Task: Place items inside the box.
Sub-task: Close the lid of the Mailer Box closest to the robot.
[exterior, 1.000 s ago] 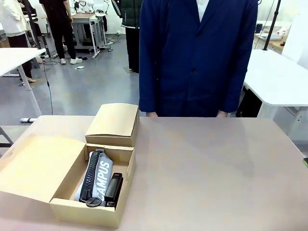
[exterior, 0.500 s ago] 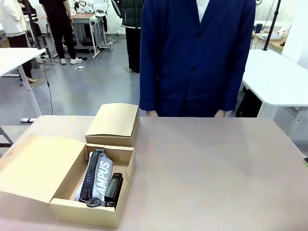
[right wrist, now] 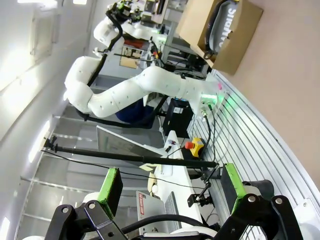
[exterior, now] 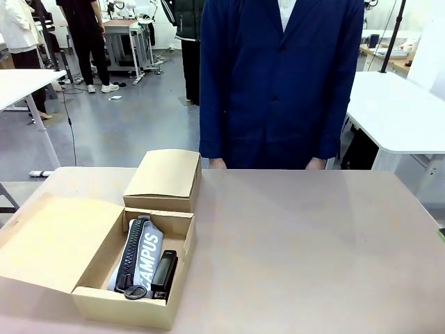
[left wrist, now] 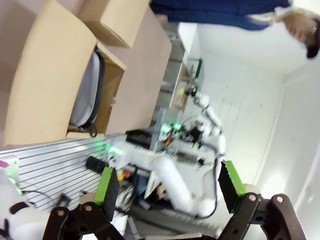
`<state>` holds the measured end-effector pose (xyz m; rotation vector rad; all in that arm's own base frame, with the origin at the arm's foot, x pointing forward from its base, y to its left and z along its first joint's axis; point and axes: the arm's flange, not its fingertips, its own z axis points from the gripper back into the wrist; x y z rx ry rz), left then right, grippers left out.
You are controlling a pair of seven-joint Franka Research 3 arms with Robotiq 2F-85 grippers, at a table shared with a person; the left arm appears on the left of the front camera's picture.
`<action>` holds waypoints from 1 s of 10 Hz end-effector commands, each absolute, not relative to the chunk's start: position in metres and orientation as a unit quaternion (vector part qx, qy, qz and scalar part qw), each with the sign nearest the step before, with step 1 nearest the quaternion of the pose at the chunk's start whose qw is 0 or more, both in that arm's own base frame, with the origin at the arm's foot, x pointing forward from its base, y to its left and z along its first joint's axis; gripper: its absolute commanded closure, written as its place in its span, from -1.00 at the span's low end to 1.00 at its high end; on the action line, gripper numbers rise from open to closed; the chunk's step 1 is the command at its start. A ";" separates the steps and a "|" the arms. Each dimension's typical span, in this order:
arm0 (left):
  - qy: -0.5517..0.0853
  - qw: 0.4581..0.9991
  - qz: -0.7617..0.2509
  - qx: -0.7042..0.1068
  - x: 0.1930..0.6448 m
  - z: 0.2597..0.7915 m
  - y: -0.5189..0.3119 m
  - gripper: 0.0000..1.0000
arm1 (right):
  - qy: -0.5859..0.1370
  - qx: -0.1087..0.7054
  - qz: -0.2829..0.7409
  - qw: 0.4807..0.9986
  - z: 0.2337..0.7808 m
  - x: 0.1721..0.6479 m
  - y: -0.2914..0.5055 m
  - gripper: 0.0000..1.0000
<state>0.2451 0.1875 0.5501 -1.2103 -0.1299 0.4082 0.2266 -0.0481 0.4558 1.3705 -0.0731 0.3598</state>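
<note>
Cardboard box point(exterior: 104, 278) sits open at the near left of the bench point(exterior: 299, 243), its big flap laid out flat toward the left. Inside lies the pale grey zip pouch point(exterior: 142, 261), black zipper running along its left side, white CAMPUS lettering showing on top. Tucked against its right side, touching it, is the black stapler point(exterior: 165, 273), close to the box's right wall. A second, shut cardboard box point(exterior: 165, 179) stands just behind the open one. Across the bench a person in a dark blue coat point(exterior: 278, 83) stands at the far edge. My left pincer point(left wrist: 170, 186) hangs off the bench, green pads spread wide, nothing between them. My right pincer point(right wrist: 170, 187) is likewise gaping, empty, the open box far off in its upper view.
</note>
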 end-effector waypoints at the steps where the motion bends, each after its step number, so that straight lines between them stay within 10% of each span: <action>1: -0.097 0.869 -0.058 -0.482 0.226 0.554 0.179 -1.00 | -0.040 0.633 0.171 0.754 0.461 0.227 -0.049 -1.00; 8: -0.034 0.903 -0.138 -0.406 0.218 0.529 0.147 -1.00 | -0.040 0.633 0.171 0.754 0.461 0.227 -0.049 -1.00; 10: -0.222 0.868 -0.226 -0.382 0.240 0.508 0.133 -1.00 | -0.040 0.633 0.171 0.754 0.461 0.227 -0.049 -1.00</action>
